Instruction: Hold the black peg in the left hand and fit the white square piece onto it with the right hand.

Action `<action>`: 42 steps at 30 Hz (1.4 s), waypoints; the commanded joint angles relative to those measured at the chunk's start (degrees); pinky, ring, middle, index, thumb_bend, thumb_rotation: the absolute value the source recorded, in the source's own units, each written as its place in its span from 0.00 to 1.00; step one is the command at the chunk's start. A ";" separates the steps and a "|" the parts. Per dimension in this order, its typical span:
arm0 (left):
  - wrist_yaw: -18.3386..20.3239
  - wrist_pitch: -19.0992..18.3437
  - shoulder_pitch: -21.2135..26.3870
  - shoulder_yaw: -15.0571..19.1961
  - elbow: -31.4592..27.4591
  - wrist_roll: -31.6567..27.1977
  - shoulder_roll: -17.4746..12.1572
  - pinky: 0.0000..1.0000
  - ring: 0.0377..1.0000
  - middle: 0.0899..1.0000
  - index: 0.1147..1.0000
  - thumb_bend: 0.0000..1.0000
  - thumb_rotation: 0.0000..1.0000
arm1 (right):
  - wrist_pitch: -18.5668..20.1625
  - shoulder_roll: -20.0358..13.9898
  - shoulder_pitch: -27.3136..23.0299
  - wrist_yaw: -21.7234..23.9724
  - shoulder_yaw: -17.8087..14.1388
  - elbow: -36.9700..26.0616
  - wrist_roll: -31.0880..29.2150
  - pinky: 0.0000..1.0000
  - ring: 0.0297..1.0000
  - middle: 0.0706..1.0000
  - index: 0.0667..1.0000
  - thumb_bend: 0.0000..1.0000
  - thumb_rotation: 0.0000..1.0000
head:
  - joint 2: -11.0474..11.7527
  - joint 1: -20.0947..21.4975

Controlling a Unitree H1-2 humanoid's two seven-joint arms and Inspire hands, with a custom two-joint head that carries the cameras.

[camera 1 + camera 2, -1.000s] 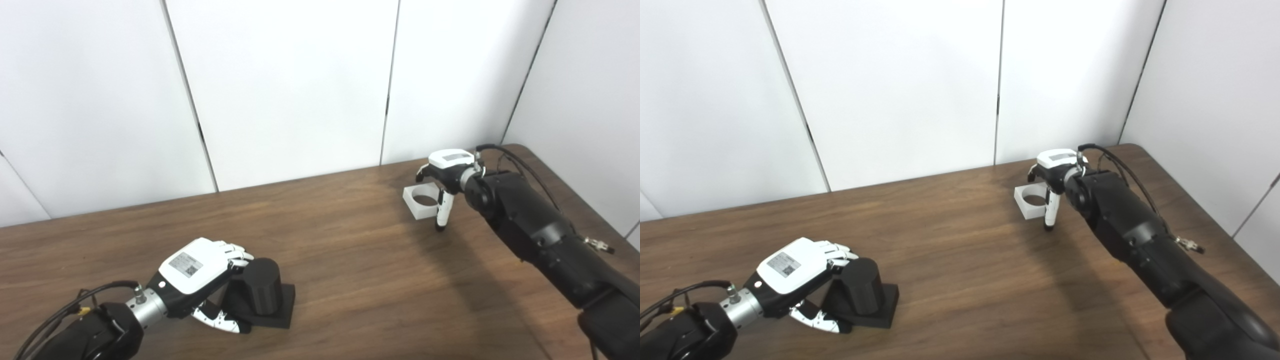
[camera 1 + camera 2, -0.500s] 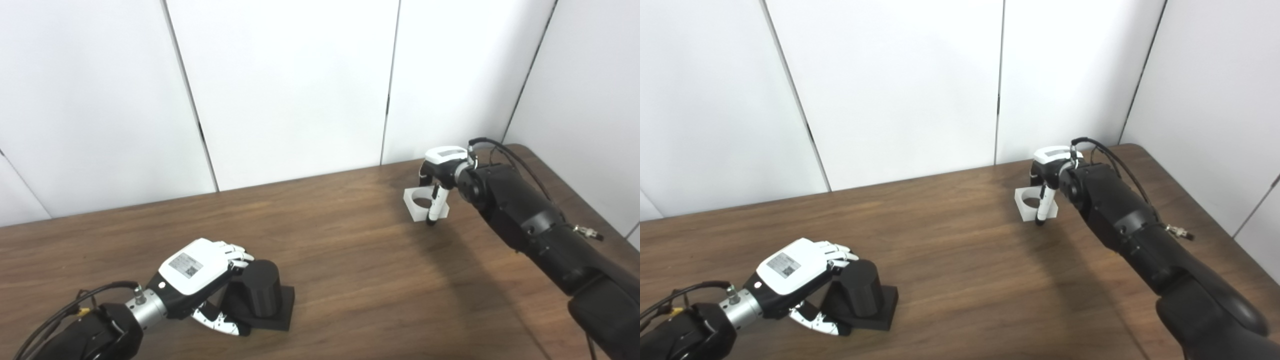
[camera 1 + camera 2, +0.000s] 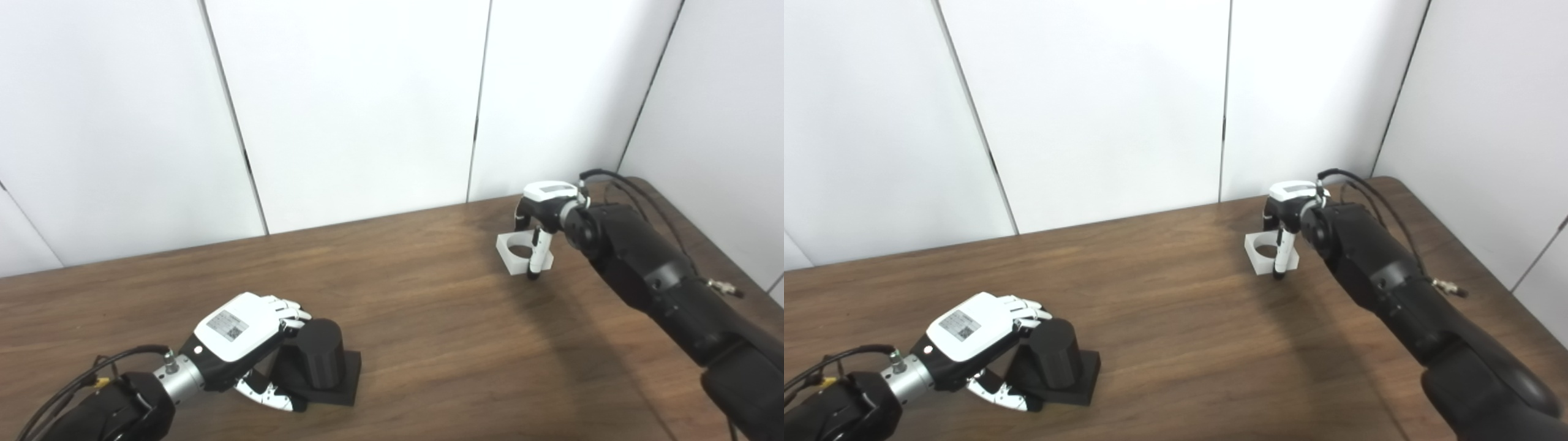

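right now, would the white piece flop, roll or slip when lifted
The white piece looks rigid, with crisp square edges, so probably no flop. Flat sides make rolling unlikely. Its big hole suggests it is light; smooth walls might slip in the right hand.

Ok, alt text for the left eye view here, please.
The right hand closes on the white square piece at the table's far right. Near left, the left hand grips the upright black peg on its square base.
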State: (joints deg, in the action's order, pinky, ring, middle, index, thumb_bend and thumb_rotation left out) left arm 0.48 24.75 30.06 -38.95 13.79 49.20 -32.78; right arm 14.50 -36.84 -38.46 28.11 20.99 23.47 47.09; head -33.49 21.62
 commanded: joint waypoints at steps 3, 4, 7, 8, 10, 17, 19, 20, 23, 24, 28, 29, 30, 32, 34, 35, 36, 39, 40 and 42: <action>6.20 0.90 -4.15 -2.52 2.55 3.57 -2.05 0.76 0.82 0.76 0.43 0.52 0.07 | -2.82 -2.46 -1.40 -0.07 -1.94 -4.95 -3.06 0.77 0.80 0.71 0.44 0.51 0.13 | -0.02 0.08; 5.71 1.17 -4.23 -2.29 2.87 3.18 -1.93 0.76 0.81 0.76 0.42 0.52 0.07 | -2.92 -2.61 -1.15 0.08 -2.47 -6.01 -3.88 0.77 0.81 0.71 0.44 0.51 0.13 | -0.02 0.08; 4.97 1.51 -4.31 -1.93 3.60 2.78 -1.71 0.75 0.80 0.75 0.42 0.52 0.07 | -3.01 -2.92 -0.60 0.45 -3.67 -8.99 -5.85 0.79 0.82 0.72 0.44 0.51 0.13 | -1.24 -2.75; 4.97 1.52 -4.29 -1.88 3.77 2.78 -1.64 0.75 0.80 0.75 0.42 0.52 0.07 | -3.08 -3.02 -0.50 0.54 -3.88 -9.67 -6.21 0.79 0.83 0.72 0.44 0.51 0.13 | -1.29 -3.01; 5.31 1.36 -4.22 -1.82 3.79 2.83 -1.46 0.75 0.79 0.75 0.42 0.52 0.07 | -3.68 -3.34 -0.31 0.64 -4.14 -11.31 -6.64 0.78 0.82 0.72 0.44 0.51 0.13 | -1.45 -4.10; 6.50 0.79 -3.62 -2.20 4.59 3.04 -0.45 0.77 0.81 0.76 0.42 0.52 0.07 | -5.84 -3.93 0.50 0.36 -4.79 -18.22 -7.34 0.72 0.81 0.72 0.44 0.52 0.14 | -2.28 -7.93; 7.03 0.40 -3.57 -2.23 4.19 3.12 -0.29 0.78 0.81 0.76 0.42 0.52 0.07 | -5.68 -3.81 0.63 1.17 -4.91 -20.42 -7.69 0.73 0.82 0.72 0.44 0.52 0.14 | -2.25 -8.73; 7.26 0.23 -3.58 -2.20 4.15 2.92 -0.18 0.78 0.81 0.76 0.42 0.52 0.07 | -5.92 -3.74 0.71 1.46 -4.89 -21.65 -7.91 0.73 0.83 0.72 0.44 0.52 0.14 | -2.23 -9.10; 7.46 0.17 -3.49 -2.20 4.01 2.79 -0.07 0.77 0.81 0.77 0.42 0.52 0.07 | -5.55 -3.26 0.80 2.91 -4.63 -25.40 -8.15 0.72 0.81 0.71 0.44 0.52 0.14 | -2.35 -10.30; 7.57 -0.05 -3.47 -2.22 3.74 3.04 -0.06 0.77 0.81 0.77 0.42 0.52 0.07 | -5.17 -2.94 0.76 3.54 -4.49 -26.63 -8.10 0.71 0.81 0.71 0.44 0.52 0.14 | -2.37 -10.79; 7.61 -0.54 -3.18 -2.32 3.98 3.44 0.41 0.77 0.81 0.77 0.42 0.52 0.07 | -5.93 -1.94 0.36 5.41 -3.95 -30.31 -8.80 0.70 0.81 0.71 0.44 0.52 0.14 | -2.60 -13.15; 7.41 -0.50 -3.18 -2.28 4.18 3.31 0.53 0.77 0.81 0.76 0.42 0.52 0.07 | -6.22 -1.61 0.32 5.70 -3.90 -31.23 -9.08 0.69 0.81 0.71 0.44 0.52 0.14 | -2.60 -13.74; 7.48 -0.54 -3.17 -2.24 4.21 3.14 0.62 0.77 0.81 0.76 0.42 0.52 0.07 | -6.33 -1.35 0.28 6.02 -3.86 -32.01 -9.22 0.69 0.81 0.71 0.44 0.52 0.14 | -2.66 -14.33; 7.91 -0.86 -3.09 -2.25 4.24 2.98 0.84 0.78 0.82 0.77 0.42 0.52 0.07 | -6.60 -0.93 0.17 6.54 -3.59 -33.41 -9.01 0.70 0.83 0.72 0.44 0.52 0.14 | -2.78 -15.09; 8.54 -1.52 -2.87 -2.41 4.12 3.32 1.14 0.79 0.83 0.78 0.42 0.52 0.07 | -7.12 -0.29 0.10 6.68 -3.53 -34.73 -9.25 0.69 0.84 0.72 0.44 0.52 0.14 | -3.02 -16.75; 8.74 -1.75 -2.78 -2.50 4.03 3.47 1.25 0.79 0.83 0.78 0.42 0.52 0.07 | -7.29 -0.06 0.11 6.77 -3.65 -35.09 -9.38 0.70 0.84 0.72 0.44 0.52 0.14 | -3.05 -17.21; 8.89 -2.01 -2.72 -2.54 3.86 3.58 1.40 0.79 0.83 0.78 0.42 0.52 0.07 | -7.27 0.27 0.10 7.10 -3.71 -35.81 -9.56 0.70 0.84 0.72 0.44 0.52 0.14 | -3.18 -18.28; 9.21 -2.43 -2.56 -2.50 3.76 3.30 2.02 0.80 0.83 0.78 0.42 0.52 0.07 | -7.58 0.96 0.15 7.67 -4.06 -37.15 -10.38 0.70 0.84 0.72 0.44 0.52 0.14 | -3.56 -21.15; 8.95 -2.55 -2.51 -2.57 3.95 3.56 2.30 0.80 0.83 0.78 0.42 0.52 0.07 | -7.69 1.35 0.21 7.87 -4.00 -37.69 -10.77 0.70 0.83 0.72 0.44 0.52 0.13 | -3.61 -21.68; 8.63 -2.79 -2.38 -2.74 4.19 4.04 2.76 0.80 0.83 0.78 0.42 0.52 0.07 | -8.09 1.81 0.33 8.07 -3.94 -38.35 -11.40 0.69 0.83 0.72 0.44 0.52 0.13 | -3.83 -23.01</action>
State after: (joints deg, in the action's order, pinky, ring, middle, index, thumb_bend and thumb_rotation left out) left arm 3.13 22.97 30.70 -38.12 15.25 47.86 -30.37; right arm 8.19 -34.49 -35.27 36.68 18.31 -12.95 36.50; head -37.26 -1.31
